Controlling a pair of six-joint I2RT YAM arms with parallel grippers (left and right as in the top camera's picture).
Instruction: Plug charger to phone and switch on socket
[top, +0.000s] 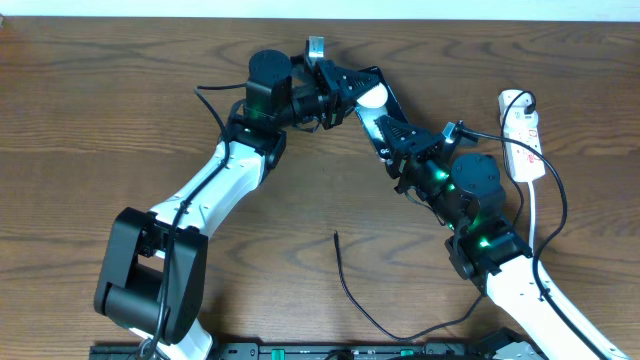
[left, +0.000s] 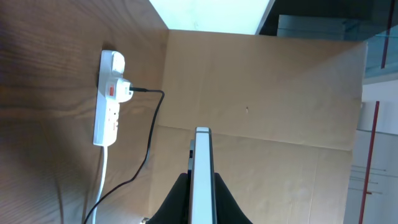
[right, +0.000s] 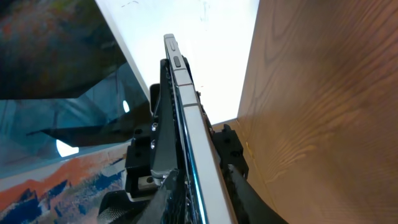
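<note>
The phone (top: 376, 112), a black slab with a white round blob, is held above the table between both arms. My left gripper (top: 347, 87) is shut on its far end, and my right gripper (top: 398, 140) is shut on its near end. The phone shows edge-on between the fingers in the left wrist view (left: 202, 168) and in the right wrist view (right: 189, 130). The charger cable (top: 350, 290) lies loose on the table, its plug tip (top: 336, 236) free and apart from both grippers. The white power strip (top: 522, 130) lies at the right, with a black plug in it (left: 124, 90).
The charger's black cable (left: 149, 137) runs from the power strip past my right arm to the table's front edge. The strip's white cord (top: 535, 215) runs down the right side. A cardboard wall (left: 261, 93) stands beyond the table.
</note>
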